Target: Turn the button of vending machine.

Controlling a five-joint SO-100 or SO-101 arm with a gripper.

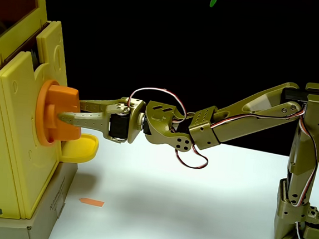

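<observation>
- Vending machine (12,140) at far left of the fixed view: tall pale yellow toy box, dark orange-tinted window up top, standing on a grey-white box that lifts it off the white table (197,201); that probably puts the knob at a height the arm reaches level.
- Button (56,113) on the machine's right-facing side: orange disc base flat against the wall, thick blocky bar sticking out toward the arm, so it offers flat sides to pinch.
- Pale yellow tray (81,148) just below the button, jutting out from the machine; likely the dispensing chute.
- Small orange scrap (92,202) lies on the table near the machine's foot, apart from everything.
- Gripper (71,110) reaches in horizontally from the right, fingers either side of the bar; one finger (84,119) crosses the bar's front low, the other goes behind it. Jaws still closing around the bar, contact not fully clear from this angle.
- Olive-green arm (249,113) stretched nearly flat, wrist axis lined up with the button's axis, so a wrist roll should turn it.
- Arm base (298,221) at far right, well apart from the machine.
- Judgement: grip not yet made, closing on the bar is the step in hand; slipping off the bar is the risk.
</observation>
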